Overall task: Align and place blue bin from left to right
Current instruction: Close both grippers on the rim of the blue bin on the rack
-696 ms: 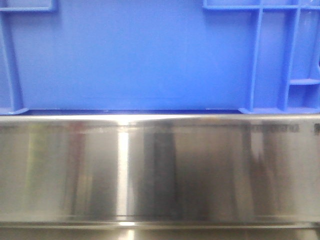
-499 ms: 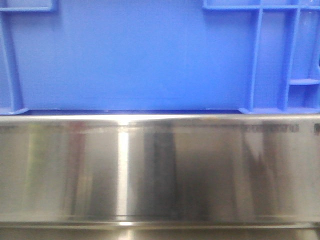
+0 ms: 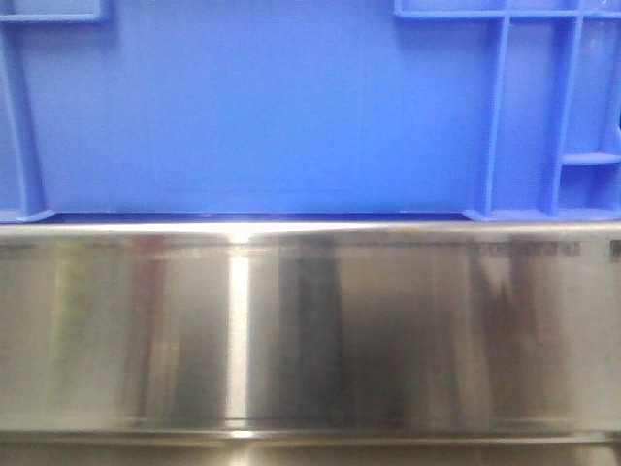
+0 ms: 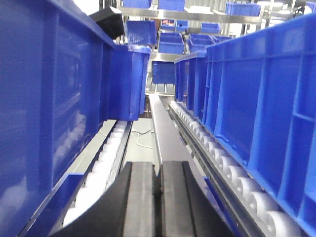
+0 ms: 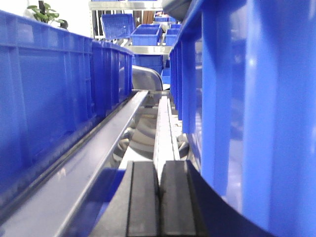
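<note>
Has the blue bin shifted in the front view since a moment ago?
No. The blue bin sits unchanged against the steel rail, ribs in the same place.

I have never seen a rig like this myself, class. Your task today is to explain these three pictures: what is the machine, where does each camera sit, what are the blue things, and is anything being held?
This is a wheeled robot with two arms, each ending in a two-fingered gripper. The front camera looks straight at the wall of a blue bin, which stands above a shiny steel panel. The other two cameras sit on the wrists. The left one shows the left gripper, its black fingers pressed together, in a lane between rows of bins on white rollers. The right one shows the right gripper, likewise shut, beside a metal rail. Neither gripper holds anything.
</note>
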`<move>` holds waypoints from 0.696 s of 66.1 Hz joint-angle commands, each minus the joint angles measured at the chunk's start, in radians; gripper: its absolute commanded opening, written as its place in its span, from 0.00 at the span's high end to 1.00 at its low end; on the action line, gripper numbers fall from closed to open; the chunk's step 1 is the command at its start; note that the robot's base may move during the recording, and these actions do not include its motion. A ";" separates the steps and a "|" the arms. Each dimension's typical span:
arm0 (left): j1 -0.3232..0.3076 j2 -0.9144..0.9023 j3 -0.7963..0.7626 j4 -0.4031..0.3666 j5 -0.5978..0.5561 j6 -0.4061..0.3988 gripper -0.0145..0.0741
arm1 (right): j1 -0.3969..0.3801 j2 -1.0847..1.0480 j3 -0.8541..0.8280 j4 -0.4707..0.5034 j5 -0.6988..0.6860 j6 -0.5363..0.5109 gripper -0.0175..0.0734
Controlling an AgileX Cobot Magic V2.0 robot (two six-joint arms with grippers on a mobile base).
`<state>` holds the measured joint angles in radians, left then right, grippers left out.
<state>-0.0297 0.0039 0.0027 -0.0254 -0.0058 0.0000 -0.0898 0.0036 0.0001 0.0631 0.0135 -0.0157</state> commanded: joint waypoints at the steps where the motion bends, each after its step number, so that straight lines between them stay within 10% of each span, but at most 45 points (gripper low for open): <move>1: -0.004 -0.004 -0.003 -0.006 -0.026 0.000 0.96 | 0.000 -0.004 0.000 0.000 -0.050 -0.006 0.89; 14: -0.004 -0.004 -0.003 -0.006 -0.059 0.000 0.96 | 0.006 -0.004 0.000 0.032 -0.114 0.016 0.89; 46: -0.004 -0.004 -0.153 -0.017 -0.082 0.000 0.96 | 0.183 0.008 -0.426 0.032 0.295 0.022 0.88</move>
<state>-0.0297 0.0018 -0.0832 -0.0404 -0.1017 0.0000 0.0554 -0.0001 -0.3471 0.0929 0.2615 0.0000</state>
